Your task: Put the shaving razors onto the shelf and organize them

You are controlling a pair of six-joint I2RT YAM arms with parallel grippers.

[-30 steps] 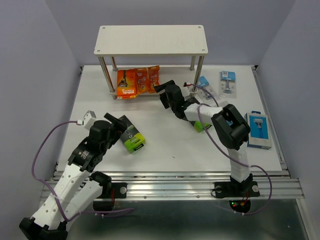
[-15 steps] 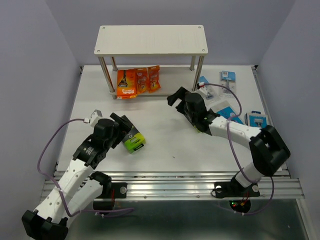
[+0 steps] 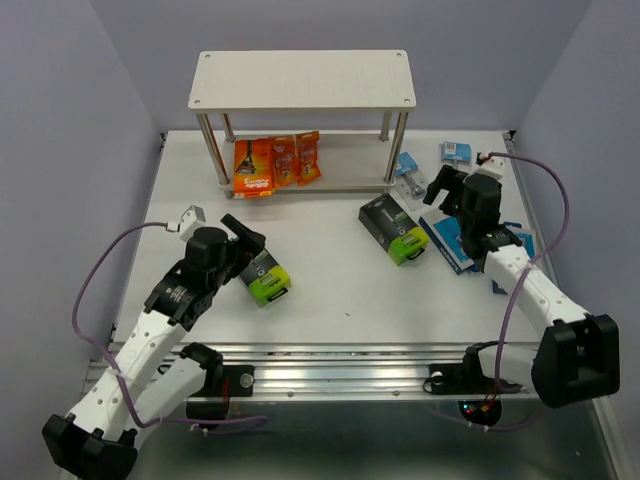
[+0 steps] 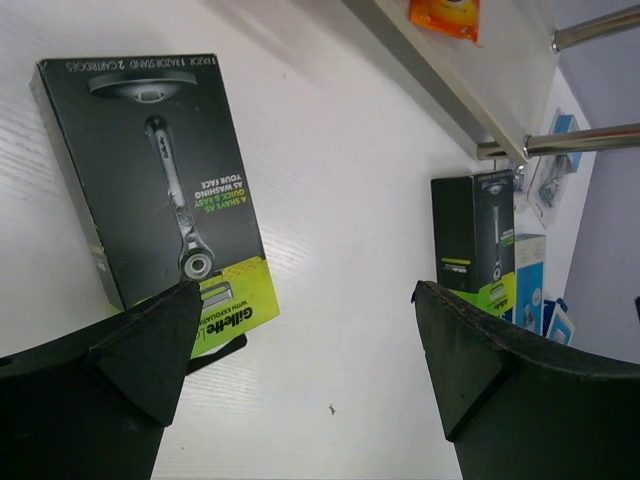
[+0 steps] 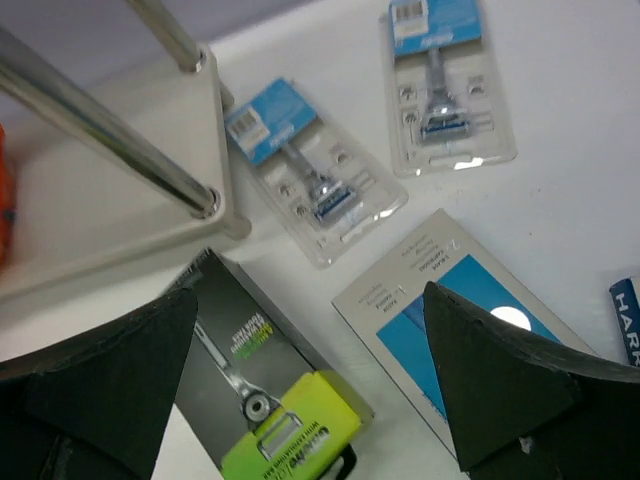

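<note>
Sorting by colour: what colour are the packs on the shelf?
Orange packs, clearest in the top view.

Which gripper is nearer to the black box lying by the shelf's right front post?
Right. The right gripper is open just right of the black box, near its far end. The left gripper is far to its left, beside the other black box.
</note>
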